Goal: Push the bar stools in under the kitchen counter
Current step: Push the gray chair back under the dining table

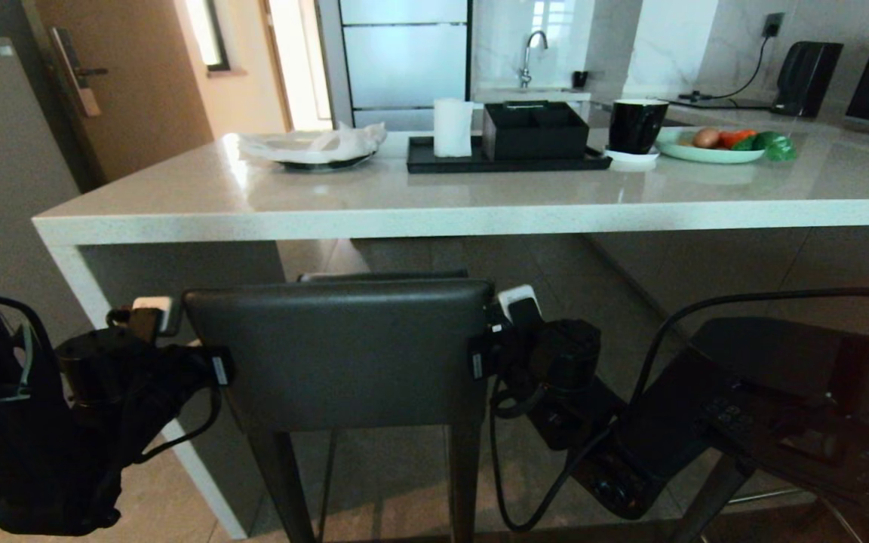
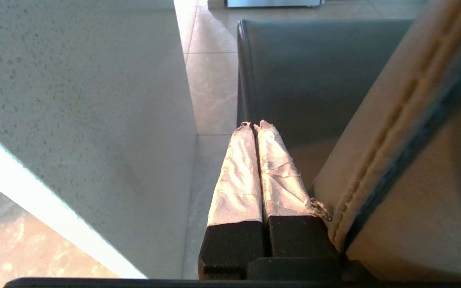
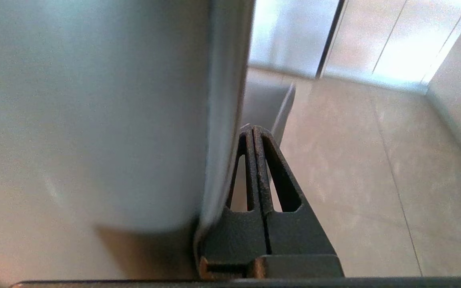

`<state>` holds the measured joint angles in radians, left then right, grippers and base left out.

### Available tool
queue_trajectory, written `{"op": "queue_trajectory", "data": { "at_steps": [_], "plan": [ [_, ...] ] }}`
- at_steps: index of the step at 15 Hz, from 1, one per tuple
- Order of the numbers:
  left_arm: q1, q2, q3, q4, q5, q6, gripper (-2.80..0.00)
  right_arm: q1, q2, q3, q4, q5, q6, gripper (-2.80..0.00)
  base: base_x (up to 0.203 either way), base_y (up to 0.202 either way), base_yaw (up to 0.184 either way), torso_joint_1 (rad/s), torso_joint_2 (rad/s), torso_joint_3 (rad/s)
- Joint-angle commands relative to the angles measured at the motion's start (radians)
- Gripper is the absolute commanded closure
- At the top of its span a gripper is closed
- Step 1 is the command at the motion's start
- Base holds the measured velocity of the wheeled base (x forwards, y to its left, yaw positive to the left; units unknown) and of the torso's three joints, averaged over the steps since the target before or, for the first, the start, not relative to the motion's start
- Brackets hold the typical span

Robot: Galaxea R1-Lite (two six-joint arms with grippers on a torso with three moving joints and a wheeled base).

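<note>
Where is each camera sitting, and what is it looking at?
Head view: up on the robot's head, looking forward and down at the kitchen counter and bar stool; both arms show, one on each side of the backrest.
Left wrist view: behind the shut left gripper, beside the stool's left edge, with the counter's end panel close by.
Right wrist view: behind the shut right gripper, beside the stool's right edge, facing the floor.
Shared: all three show the same stool.

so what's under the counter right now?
Under the kitchen counter: bare tiled floor and the stool's seat front. The backrest hides the rest of the seat.
</note>
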<state>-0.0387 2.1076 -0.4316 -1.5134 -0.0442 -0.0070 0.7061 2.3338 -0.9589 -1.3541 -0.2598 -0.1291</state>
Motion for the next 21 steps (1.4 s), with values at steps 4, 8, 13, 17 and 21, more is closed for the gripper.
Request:
{"op": "queue_trajectory", "data": {
  "at_steps": [4,8,13,17,21],
  "plan": [
    [0.042,-0.060,0.038,-0.017,0.003,-0.001,0.00,-0.070,-0.094,0.086,-0.026,-0.009,0.005,0.00,0.000,0.000,0.000,0.000,0.00,0.000],
    [0.056,-0.117,0.080,-0.017,0.003,-0.002,0.00,-0.139,-0.197,0.140,-0.031,-0.009,0.008,0.00,0.000,0.000,0.000,0.000,0.00,0.000],
    [0.155,-0.161,0.086,-0.017,-0.003,0.000,0.00,-0.158,-0.338,0.303,-0.049,-0.010,0.026,0.00,0.000,0.000,0.000,0.000,0.00,0.000],
    [0.297,-0.310,0.332,-0.017,-0.162,-0.001,0.00,-0.211,-0.498,0.610,-0.015,-0.048,0.051,0.00,0.000,0.000,0.000,0.000,0.00,0.000],
    [0.313,-0.577,0.422,-0.013,-0.226,-0.026,0.00,-0.292,-0.741,0.838,0.009,-0.121,0.080,0.00,0.000,0.000,0.000,0.000,0.00,0.000]
  ]
}}
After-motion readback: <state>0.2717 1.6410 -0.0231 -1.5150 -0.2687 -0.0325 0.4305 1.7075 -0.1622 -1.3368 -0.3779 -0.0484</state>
